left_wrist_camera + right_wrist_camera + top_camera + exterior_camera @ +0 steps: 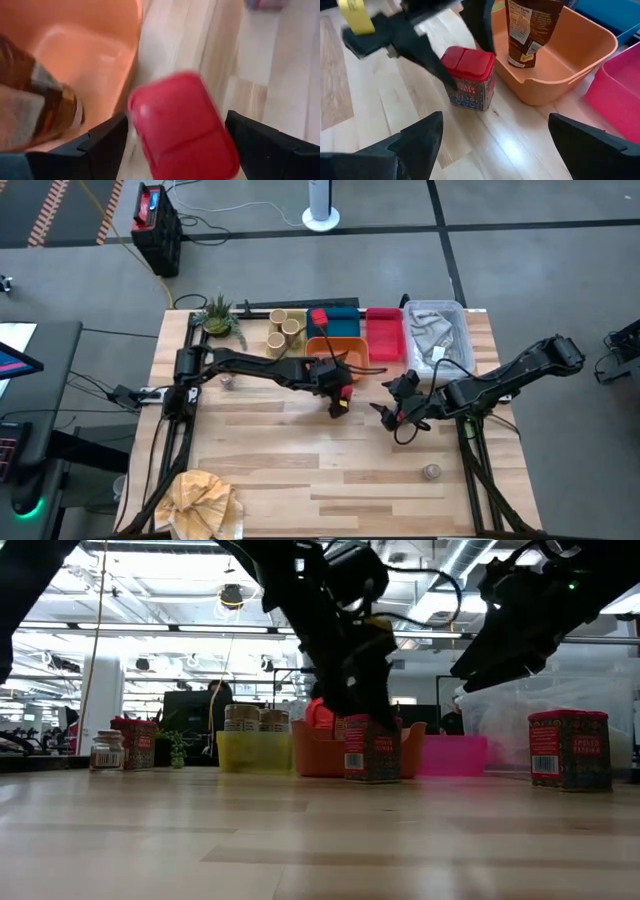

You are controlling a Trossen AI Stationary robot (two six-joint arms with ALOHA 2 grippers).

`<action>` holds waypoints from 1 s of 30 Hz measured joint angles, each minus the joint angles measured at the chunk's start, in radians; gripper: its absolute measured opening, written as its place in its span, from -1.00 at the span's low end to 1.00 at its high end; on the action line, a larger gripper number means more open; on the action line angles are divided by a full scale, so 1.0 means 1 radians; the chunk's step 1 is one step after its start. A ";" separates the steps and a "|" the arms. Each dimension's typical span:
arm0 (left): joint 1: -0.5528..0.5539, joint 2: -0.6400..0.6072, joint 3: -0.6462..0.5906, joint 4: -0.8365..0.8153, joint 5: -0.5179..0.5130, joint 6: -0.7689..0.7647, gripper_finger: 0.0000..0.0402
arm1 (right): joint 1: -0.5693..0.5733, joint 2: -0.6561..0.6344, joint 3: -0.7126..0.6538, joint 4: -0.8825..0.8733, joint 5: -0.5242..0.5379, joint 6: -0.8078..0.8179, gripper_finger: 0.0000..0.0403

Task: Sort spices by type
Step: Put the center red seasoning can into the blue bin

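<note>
A red tin [180, 125] stands upright on the table just in front of the orange tray [555, 75]. My left gripper [175, 145] is open and reaches down over it, one finger on each side of its lid [467, 57]. My right gripper [502, 150] hangs open over bare table to the right of the tin [345, 392], holding nothing. Another red tin [318, 318] sits in the blue tray [345, 315]. Tan jars [283, 330] stand in the yellow tray. A brown pouch [530, 30] stands in the orange tray. My left gripper has its fingers [107, 145] beside the red tin's upper part, slanting down from the table's left. I cannot tell whether they touch it. The tin stands upright with its base on the table.
At the back are a pink tray [385, 335], a clear bin [437, 330] and a small green plant [218, 315]. Small shakers stand at the left [228, 380] and near the front right [432, 472]. One red tin shows at the right in the low view. Crumpled yellow paper [205, 495] lies front left.
</note>
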 joint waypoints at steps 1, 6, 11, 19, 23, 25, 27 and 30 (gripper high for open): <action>-0.001 0.007 0.002 0.007 0.001 0.000 0.60 | 0.000 0.000 0.000 0.001 0.000 0.000 0.91; -0.002 0.028 0.006 -0.004 -0.001 0.031 0.60 | 0.000 0.000 0.000 -0.002 0.000 0.000 0.91; -0.001 0.028 0.006 -0.003 -0.034 0.115 0.51 | 0.000 0.000 0.000 -0.003 0.000 0.000 0.91; 0.004 0.023 0.006 -0.018 -0.016 0.175 -0.01 | 0.000 0.000 0.000 -0.003 0.000 0.000 0.91; 0.003 0.014 0.057 -0.101 0.047 0.180 -0.01 | 0.000 0.000 0.000 -0.003 0.000 0.000 0.91; 0.003 0.010 0.114 -0.164 0.060 0.194 -0.01 | 0.000 0.000 0.000 -0.004 0.000 0.000 0.91; 0.002 -0.001 0.181 -0.232 0.057 0.226 -0.01 | 0.000 0.000 0.000 -0.004 0.000 -0.001 0.91; 0.003 -0.010 0.284 -0.306 0.005 0.281 -0.01 | 0.000 0.000 0.000 -0.005 0.000 0.000 0.91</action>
